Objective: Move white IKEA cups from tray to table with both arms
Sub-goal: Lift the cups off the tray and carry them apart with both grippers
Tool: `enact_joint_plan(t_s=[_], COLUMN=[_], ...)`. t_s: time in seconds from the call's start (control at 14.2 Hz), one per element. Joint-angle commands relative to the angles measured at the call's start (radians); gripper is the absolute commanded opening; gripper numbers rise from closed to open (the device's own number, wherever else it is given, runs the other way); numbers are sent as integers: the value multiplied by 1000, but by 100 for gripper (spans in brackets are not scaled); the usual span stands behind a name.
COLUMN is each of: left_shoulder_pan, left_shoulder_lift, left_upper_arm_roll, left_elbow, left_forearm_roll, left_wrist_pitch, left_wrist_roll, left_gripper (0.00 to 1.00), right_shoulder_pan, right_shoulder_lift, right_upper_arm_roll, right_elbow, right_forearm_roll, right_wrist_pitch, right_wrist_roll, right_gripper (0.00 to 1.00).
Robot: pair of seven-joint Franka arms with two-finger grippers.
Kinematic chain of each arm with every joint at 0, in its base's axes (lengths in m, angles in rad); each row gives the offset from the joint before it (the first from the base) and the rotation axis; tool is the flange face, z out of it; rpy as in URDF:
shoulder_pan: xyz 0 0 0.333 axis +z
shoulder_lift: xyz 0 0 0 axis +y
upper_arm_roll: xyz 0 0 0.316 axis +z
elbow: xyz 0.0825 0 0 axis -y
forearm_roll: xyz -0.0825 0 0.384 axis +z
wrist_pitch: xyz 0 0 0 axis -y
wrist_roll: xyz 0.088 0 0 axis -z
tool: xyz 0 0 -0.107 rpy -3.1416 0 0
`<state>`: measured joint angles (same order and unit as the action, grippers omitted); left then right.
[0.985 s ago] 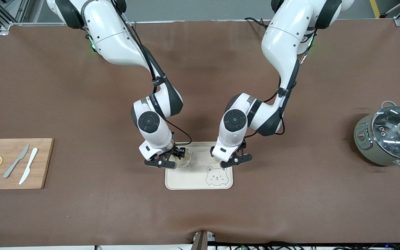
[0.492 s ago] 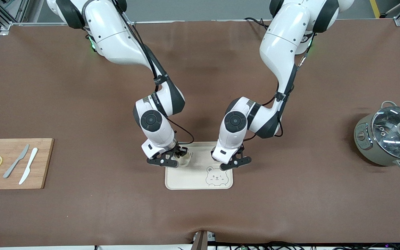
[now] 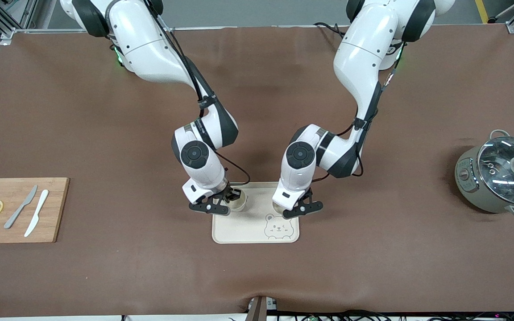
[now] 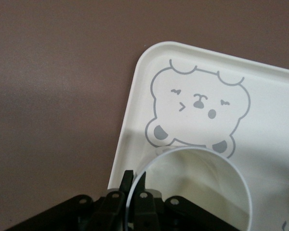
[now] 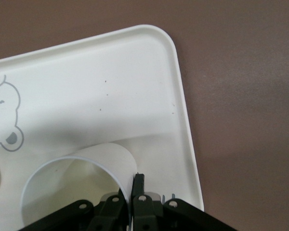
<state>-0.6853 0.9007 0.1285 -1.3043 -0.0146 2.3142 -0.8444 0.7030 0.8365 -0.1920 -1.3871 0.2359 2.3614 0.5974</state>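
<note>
On the brown tabletop (image 3: 105, 276), over the tray (image 3: 243, 234): left end effector (image 4: 134, 192) and right end effector (image 5: 133, 190) each pinching a cup wall, one finger inside — left's cup (image 4: 202, 183), right's cup (image 5: 67, 187) — ready for lifting off.

The right gripper (image 5: 133, 195) pinches the white cup's (image 5: 72, 185) rim, lower centre; the bear-printed tray (image 5: 135, 72) lies on the brown table (image 5: 241, 96).

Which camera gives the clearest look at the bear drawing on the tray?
The left wrist view: the bear drawing shows whole and large on the tray. The front view shows it whole but small; the right wrist view catches only one edge of it.
</note>
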Motion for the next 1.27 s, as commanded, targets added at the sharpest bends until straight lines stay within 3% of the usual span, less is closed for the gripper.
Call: enact_joint_plan(t_s=[0.0, 0.21, 0.35, 0.63, 0.77, 0.98, 1.06, 1.2], left_shoulder_pan=[-2, 19, 47, 116, 167, 277, 314, 374], left_shoulder_lift=[-31, -123, -254, -601, -739, -958, -1008, -1026], left_upper_arm_roll=[5, 3, -3, -6, -6, -7, -7, -7], left_elbow=[-1, -6, -96, -529, -700, -1031, -1121, -1193], left_forearm_roll=[28, 25, 15, 12, 7, 1, -8, -10], left_wrist_pitch=[-45, -180, -232, -133, -81, 113, 169, 185], left_wrist_roll=[-22, 14, 59, 278, 390, 615, 701, 829], left_gripper=[0, 0, 0, 0, 0, 0, 0, 0], right_shoulder_pan=[-30, -39, -80, -175, -215, -227, -243, -292], right_shoulder_lift=[-17, -33, -83, -178, -230, -312, -330, -368], right_upper_arm_roll=[9, -3, -3, -4, -12, -41, -41, -41], right_elbow=[48, 102, 103, 92, 48, -50, -74, -122], right_forearm_roll=[22, 14, 11, 6, -1, -113, -134, -141], right_wrist_pitch=[-77, -191, -235, -401, -439, -439, -439, -439], right_wrist_roll=[-2, -13, -65, -247, -333, -421, -444, -529], right_gripper=[0, 0, 0, 0, 0, 0, 0, 0])
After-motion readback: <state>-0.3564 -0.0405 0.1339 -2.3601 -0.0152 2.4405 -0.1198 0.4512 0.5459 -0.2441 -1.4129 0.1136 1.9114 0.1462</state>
